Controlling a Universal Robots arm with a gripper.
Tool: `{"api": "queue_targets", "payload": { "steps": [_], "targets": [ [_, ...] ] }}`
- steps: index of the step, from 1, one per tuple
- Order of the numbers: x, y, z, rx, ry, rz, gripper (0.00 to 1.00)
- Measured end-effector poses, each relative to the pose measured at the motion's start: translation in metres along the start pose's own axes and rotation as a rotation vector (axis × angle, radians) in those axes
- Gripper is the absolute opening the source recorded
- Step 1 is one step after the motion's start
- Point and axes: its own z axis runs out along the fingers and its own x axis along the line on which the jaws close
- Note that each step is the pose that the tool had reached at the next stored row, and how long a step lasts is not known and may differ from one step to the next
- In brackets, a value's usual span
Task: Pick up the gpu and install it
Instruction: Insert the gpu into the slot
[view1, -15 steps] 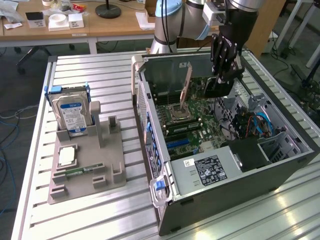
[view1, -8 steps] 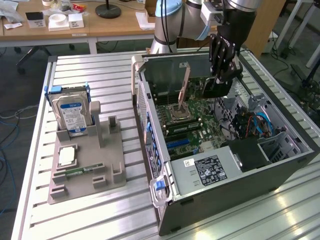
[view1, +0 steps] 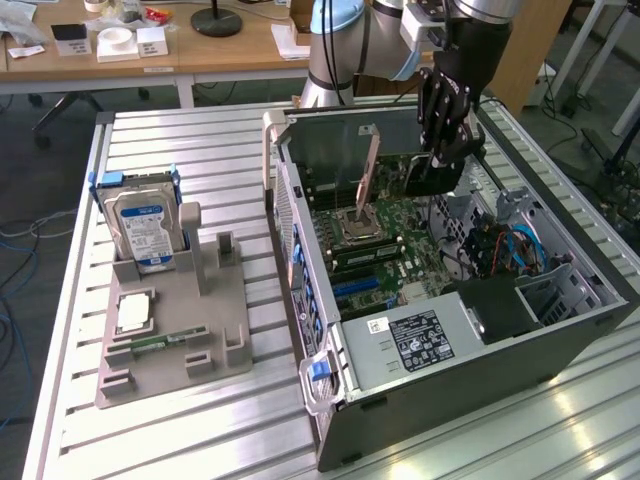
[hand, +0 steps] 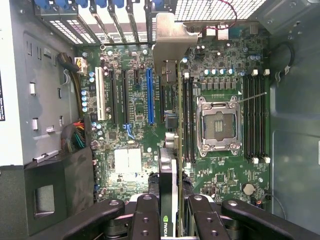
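Pinched in my claw (hand: 171, 202), the gpu (hand: 168, 165) hangs edge-on over the motherboard (hand: 130, 125); pickup is done, seating apparently not yet.

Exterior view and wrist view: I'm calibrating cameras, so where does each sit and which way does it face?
Exterior view: off the arm, high, looking down at the open computer case; arm and pincer show.
Wrist view: on the wrist, looking down at the motherboard; pincer fingers show, shut on the gpu.
Shared: pincer, motherboard, CPU socket.
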Motion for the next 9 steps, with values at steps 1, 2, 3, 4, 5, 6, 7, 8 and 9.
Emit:
{"api": "queue_targets", "payload": {
  "steps": [1, 2, 3, 4, 5, 6, 7, 8, 9],
  "targets": [
    [0.0000, 0.0000, 0.0000, 0.0000, 0.0000, 0.000, 0.27],
    [0.0000, 0.0000, 0.0000, 0.0000, 0.0001, 0.000, 0.27],
    [0.0000, 0.0000, 0.0000, 0.0000, 0.0000, 0.000, 0.27],
    [0.0000, 0.0000, 0.0000, 0.0000, 0.0000, 0.000, 0.27],
    [0.0000, 0.0000, 0.0000, 0.0000, 0.0000, 0.000, 0.27],
    [0.0000, 0.0000, 0.0000, 0.0000, 0.0001, 0.000, 0.27],
    [0.0000, 0.0000, 0.0000, 0.0000, 0.0000, 0.000, 0.27],
    [0.0000, 0.0000, 0.0000, 0.0000, 0.0001, 0.000, 0.27],
    [0.0000, 0.0000, 0.0000, 0.0000, 0.0000, 0.000, 0.27]
  ]
}}
